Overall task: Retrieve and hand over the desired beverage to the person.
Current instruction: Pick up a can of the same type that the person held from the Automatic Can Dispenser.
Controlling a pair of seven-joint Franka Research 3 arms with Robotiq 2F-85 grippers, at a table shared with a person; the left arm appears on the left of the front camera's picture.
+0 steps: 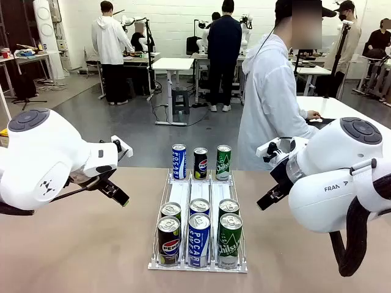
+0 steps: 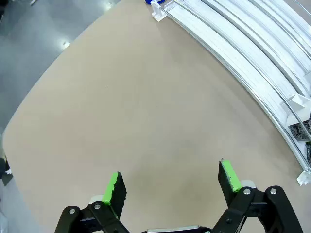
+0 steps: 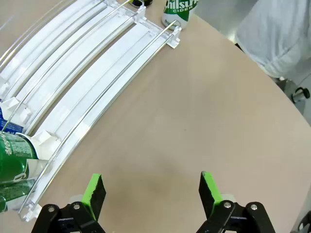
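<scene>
Person (image 1: 272, 104) in white hooded jacket and dark cap stands at the far side of the counter (image 1: 73, 244), right of centre, body turned toward pic right. On the counter in front of them, a white three-lane rack (image 1: 199, 190) holds drink cans. At its far end stand a blue Pocari can (image 1: 179, 161), a black Pepsi can (image 1: 200, 163) and a green cider can (image 1: 223, 162), w/ two more rows of cans in black, blue and green at the near end. Left end effector (image 2: 170, 182) hangs over bare counter beside the rack, jaws spread wide, nothing btwn them. Right end effector (image 3: 151, 189) is likewise wide open, gripping nothing, over bare counter on the rack's other side, next to the green-can lane
</scene>
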